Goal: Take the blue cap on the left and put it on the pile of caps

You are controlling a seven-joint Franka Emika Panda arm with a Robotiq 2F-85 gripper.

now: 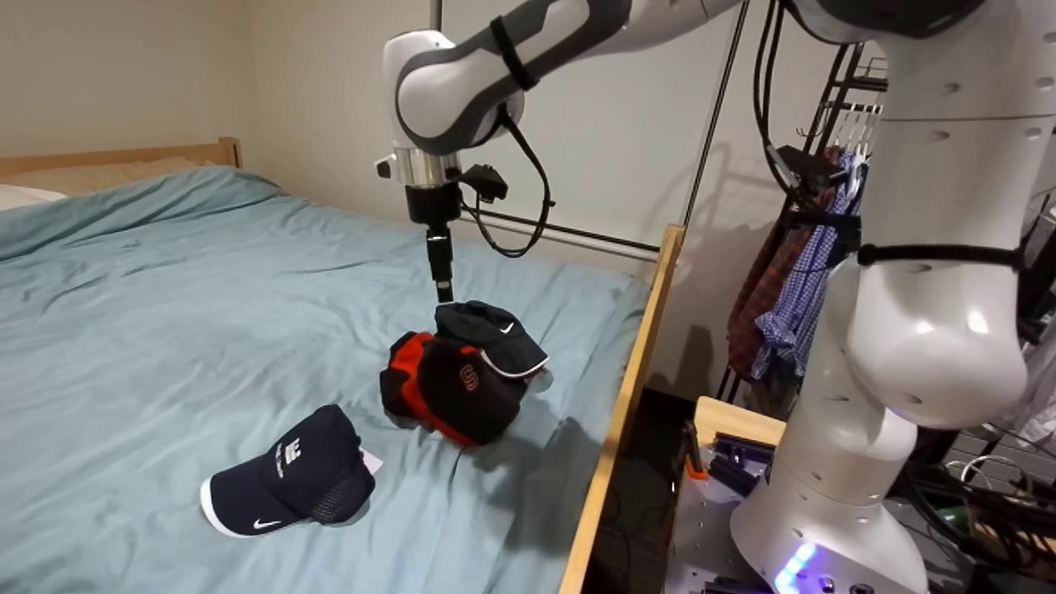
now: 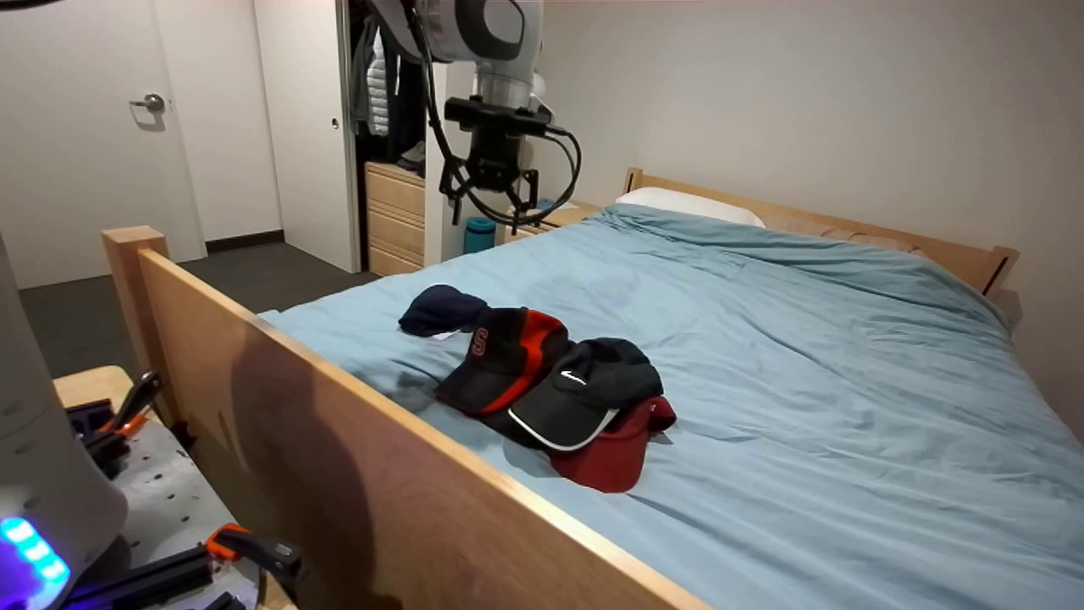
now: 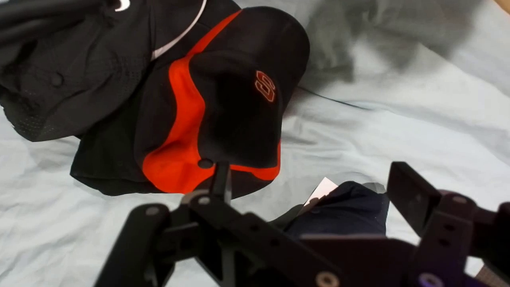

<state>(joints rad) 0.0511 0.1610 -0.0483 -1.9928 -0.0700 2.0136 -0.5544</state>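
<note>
The blue cap (image 1: 309, 470) is dark navy with a white-edged brim and white marks. It lies by itself on the bed, apart from the pile, and also shows in an exterior view (image 2: 440, 310). In the wrist view the blue cap (image 3: 346, 211) is partly hidden by my gripper, with a white tag beside it. The pile of caps (image 1: 462, 388) holds a black and red cap with an S (image 2: 500, 347), a black cap with a white brim edge (image 2: 605, 381) and a dark red cap (image 2: 605, 457). My gripper (image 3: 308, 175) is open and empty, above the bed and pointing down.
The bed has a blue-green cover (image 1: 206, 330). A wooden bed rail (image 1: 631, 388) runs between the bed and the robot base, and also shows in an exterior view (image 2: 406, 432). Clamps (image 2: 254, 546) sit on the robot's table. A wall stands behind the bed.
</note>
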